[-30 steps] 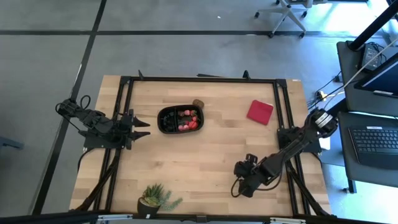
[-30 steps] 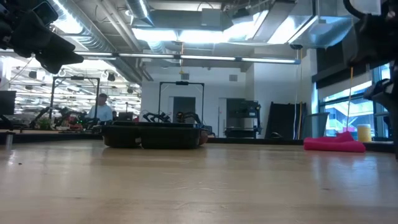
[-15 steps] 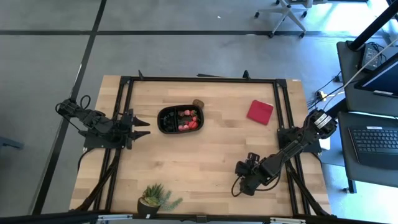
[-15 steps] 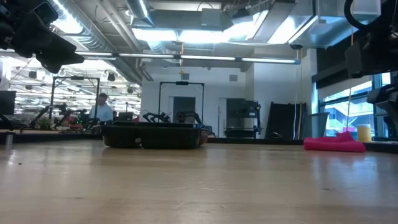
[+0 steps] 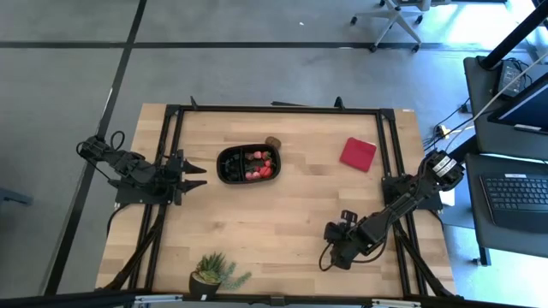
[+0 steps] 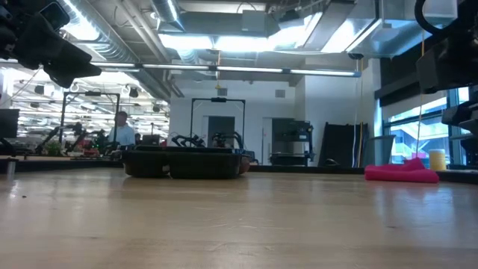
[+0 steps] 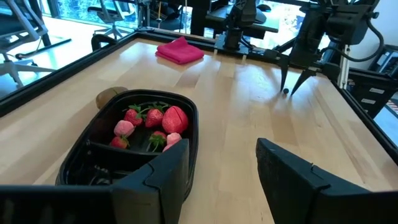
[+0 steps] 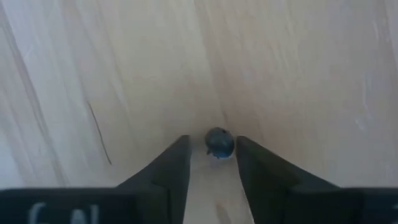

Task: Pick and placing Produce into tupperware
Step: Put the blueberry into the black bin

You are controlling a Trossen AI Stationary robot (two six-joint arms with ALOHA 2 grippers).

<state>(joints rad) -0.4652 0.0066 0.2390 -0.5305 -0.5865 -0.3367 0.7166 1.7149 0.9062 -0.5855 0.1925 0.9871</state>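
Observation:
The black tupperware sits mid-table and holds red strawberries in one compartment. A brown round piece lies on the wood against the tray's far side. One dark berry lies on the table near the right front corner. My right gripper points down at it, open, with one finger on each side of the berry; it also shows in the left wrist view. My left gripper is open and hovers left of the tray. My right gripper comes at the dark berry from above, pointing down. The berry rests on the wood between the fingertips, close against one fingertip and apart from the other. Whether that fingertip touches it, I cannot tell.
A flat red cloth lies right of the tray toward the far edge. A green spiky potted plant stands at the near edge. Black frame rails run along both sides. Bare wood lies between the tray and my right gripper.
In the low view my right arm has come down a little toward the table, then held still. The tray and fruit have stayed put.

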